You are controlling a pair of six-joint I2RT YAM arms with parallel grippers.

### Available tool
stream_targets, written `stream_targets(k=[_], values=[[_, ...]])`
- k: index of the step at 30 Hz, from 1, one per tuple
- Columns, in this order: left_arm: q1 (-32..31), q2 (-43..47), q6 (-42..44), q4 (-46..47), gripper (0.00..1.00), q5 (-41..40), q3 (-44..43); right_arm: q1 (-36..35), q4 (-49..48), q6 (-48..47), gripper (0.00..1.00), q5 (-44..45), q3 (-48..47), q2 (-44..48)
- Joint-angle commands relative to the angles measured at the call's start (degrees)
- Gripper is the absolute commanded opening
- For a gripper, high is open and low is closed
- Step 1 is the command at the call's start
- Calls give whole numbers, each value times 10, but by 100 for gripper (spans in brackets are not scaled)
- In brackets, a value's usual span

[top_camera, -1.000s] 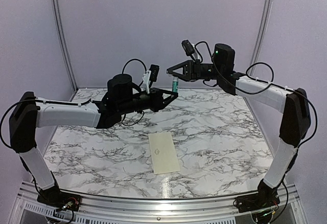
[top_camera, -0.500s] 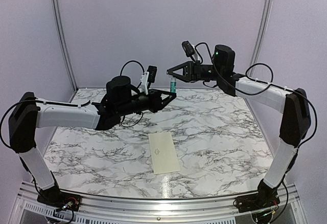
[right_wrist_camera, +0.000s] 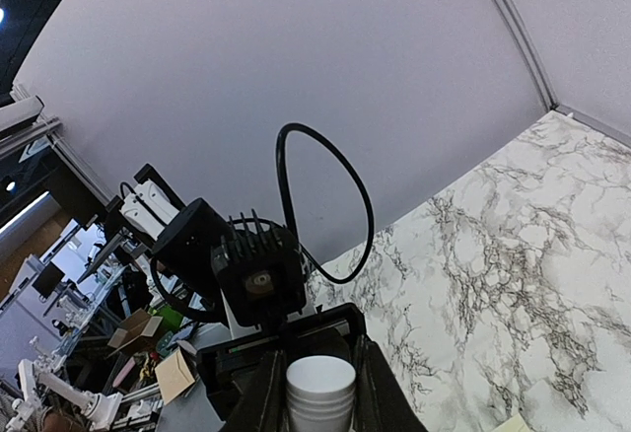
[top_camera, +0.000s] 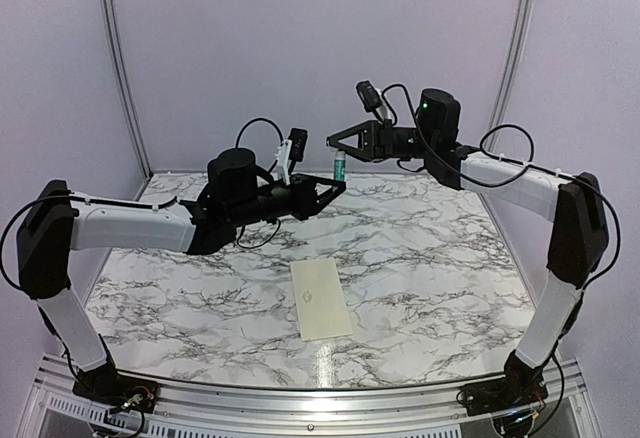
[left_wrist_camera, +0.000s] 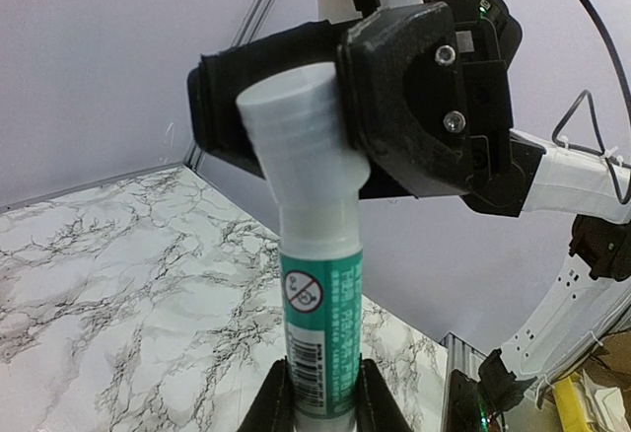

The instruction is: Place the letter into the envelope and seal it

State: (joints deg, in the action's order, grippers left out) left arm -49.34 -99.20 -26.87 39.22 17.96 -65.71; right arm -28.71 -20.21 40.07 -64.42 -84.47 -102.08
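The cream envelope (top_camera: 320, 298) lies flat on the marble table (top_camera: 420, 258), near the front middle. The letter is not in view. High above the table's back, both grippers meet at a small glue tube (top_camera: 341, 166). My left gripper (top_camera: 339, 184) is shut on the lower end of its green body (left_wrist_camera: 317, 314), with the fingers (left_wrist_camera: 279, 402) on either side. My right gripper (top_camera: 334, 142) is shut on its white cap (right_wrist_camera: 320, 385), and its black fingers (left_wrist_camera: 414, 107) wrap the cap (left_wrist_camera: 296, 116) in the left wrist view. The tube stands roughly upright between them.
Lilac walls enclose the table at the back and both sides. The aluminium rail (top_camera: 310, 403) with both arm bases runs along the near edge. The left wrist camera housing (right_wrist_camera: 251, 274) sits close in front of the right gripper.
The left gripper and the tube have shifted a little to the left. Both grips look unchanged, and the envelope has not moved.
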Motion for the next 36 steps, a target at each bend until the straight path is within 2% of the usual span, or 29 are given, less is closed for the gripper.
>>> stream_targets(k=[1, 16, 26, 36], values=[[2, 19, -4, 38, 11, 11, -1, -3, -11, 4, 19, -3, 2, 15], [7, 31, -23, 59, 10, -12, 19, -3, -16, 4, 19, -1, 5, 22], [14, 41, -50, 110, 9, -32, 45, -3, -22, 4, 21, 5, 18, 29], [14, 8, -75, 120, 9, -6, 13, -8, -3, -26, 19, 21, 34, 36]])
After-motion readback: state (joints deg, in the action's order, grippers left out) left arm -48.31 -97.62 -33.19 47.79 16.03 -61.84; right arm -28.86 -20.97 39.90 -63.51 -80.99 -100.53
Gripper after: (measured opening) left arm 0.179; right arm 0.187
